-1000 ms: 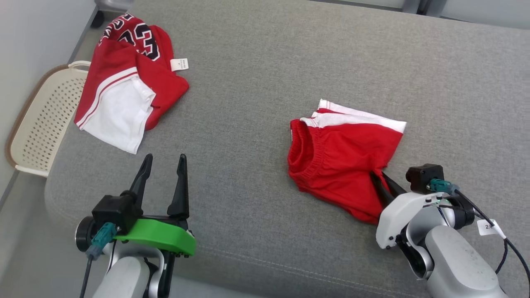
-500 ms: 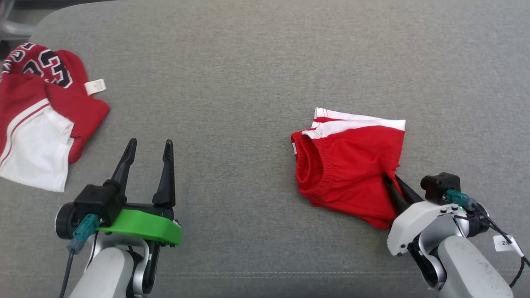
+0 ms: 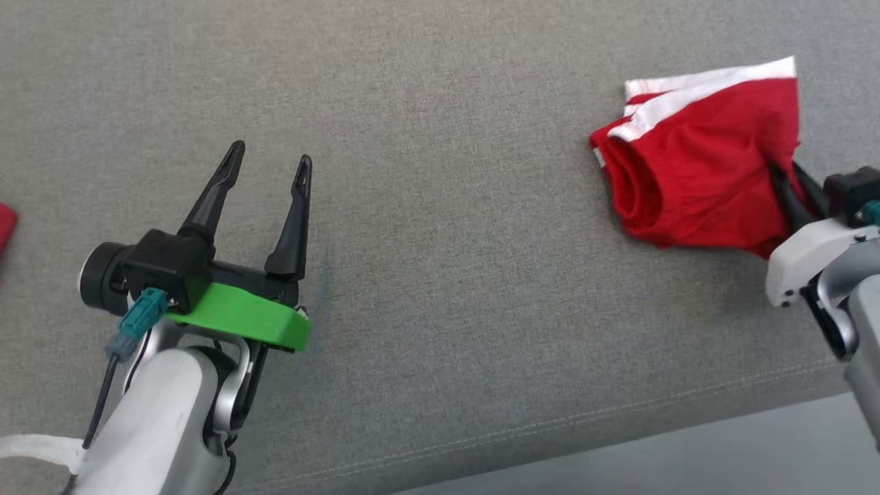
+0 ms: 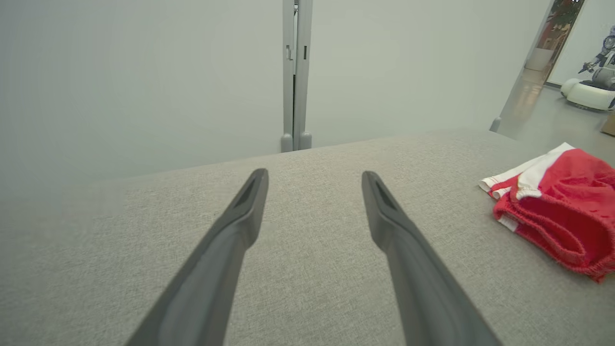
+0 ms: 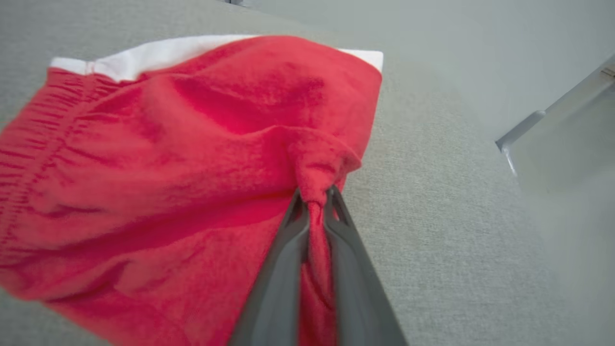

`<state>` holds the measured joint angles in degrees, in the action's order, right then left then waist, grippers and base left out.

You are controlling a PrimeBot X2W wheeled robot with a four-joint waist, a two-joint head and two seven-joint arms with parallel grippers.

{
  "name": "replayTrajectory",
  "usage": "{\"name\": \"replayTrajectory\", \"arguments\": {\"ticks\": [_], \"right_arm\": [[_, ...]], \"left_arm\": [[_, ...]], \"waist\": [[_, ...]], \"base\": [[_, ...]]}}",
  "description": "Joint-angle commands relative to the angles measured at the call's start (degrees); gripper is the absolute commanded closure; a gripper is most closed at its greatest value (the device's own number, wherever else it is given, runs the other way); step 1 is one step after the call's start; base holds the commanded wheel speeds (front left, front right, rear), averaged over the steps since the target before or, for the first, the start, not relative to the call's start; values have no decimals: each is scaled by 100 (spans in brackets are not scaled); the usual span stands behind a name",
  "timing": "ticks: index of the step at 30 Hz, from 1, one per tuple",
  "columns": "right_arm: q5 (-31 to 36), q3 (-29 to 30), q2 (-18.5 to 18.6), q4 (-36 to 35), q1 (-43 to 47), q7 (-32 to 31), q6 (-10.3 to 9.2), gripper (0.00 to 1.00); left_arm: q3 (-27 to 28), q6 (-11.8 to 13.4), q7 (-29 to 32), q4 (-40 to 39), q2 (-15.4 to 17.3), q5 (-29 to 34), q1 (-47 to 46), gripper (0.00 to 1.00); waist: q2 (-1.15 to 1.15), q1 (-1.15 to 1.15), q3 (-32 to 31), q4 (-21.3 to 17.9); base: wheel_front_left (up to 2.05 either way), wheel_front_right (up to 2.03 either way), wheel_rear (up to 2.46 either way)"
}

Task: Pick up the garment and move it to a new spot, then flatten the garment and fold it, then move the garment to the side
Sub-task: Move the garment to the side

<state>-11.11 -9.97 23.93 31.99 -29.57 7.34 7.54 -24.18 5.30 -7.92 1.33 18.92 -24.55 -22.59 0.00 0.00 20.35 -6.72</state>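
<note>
Grips a bunched fold of the red shorts (image 3: 694, 172) with the right gripper (image 5: 314, 194), tips half buried in cloth; holds the left gripper (image 3: 271, 152) spread over the grey cushion (image 3: 447, 227).

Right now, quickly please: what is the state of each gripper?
Left gripper: open, holding nothing.
Right gripper: closed on a pinched fold of the red shorts.

Counted one pair red shorts (image 3: 694, 185); two grippers: left gripper (image 3: 271, 152), right gripper (image 5: 313, 197); four dark fingers (image 3: 292, 220); one grey cushion (image 3: 447, 289); one red scrap (image 3: 4, 225) at left edge.
</note>
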Motion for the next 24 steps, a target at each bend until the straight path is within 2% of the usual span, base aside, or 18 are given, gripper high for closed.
{"name": "replayTrajectory", "arguments": {"ticks": [1,10,14,15,16,17,18,24], "right_arm": [[53,-24,161,168,-225,124,-10,100],[191,-173,978,1239,-1540,499,-11,100],[198,-273,1049,1617,-1932,538,-10,100],[165,-281,1037,1705,-2027,547,-10,84],[165,-281,1037,1705,-2027,547,-10,84],[160,-249,1051,1780,-2126,568,-11,60],[118,-209,1033,1895,-2191,580,-11,0],[179,51,894,2205,-2347,759,-10,0]], "left_arm": [[-22,-27,52,-70,52,67,-163,0],[-144,-79,266,-439,84,207,-619,0],[-197,-84,314,-532,100,256,-727,0],[-203,-88,312,-548,103,264,-764,0],[-203,-88,312,-548,103,264,-764,0],[-214,-98,315,-545,104,259,-791,0],[-227,-109,311,-538,95,258,-806,0],[-271,-113,262,-469,44,225,-827,0]], "waist": [[0,0,436,-225],[0,0,1054,-123],[0,0,1249,-111],[0,0,1292,-110],[0,0,1292,-110],[0,0,1320,-108],[0,0,1336,-107],[0,0,1261,-139]], "base": [[0,0,0],[0,0,0],[0,0,0],[0,0,0],[0,0,0],[0,0,0],[0,0,0],[0,0,0]]}}
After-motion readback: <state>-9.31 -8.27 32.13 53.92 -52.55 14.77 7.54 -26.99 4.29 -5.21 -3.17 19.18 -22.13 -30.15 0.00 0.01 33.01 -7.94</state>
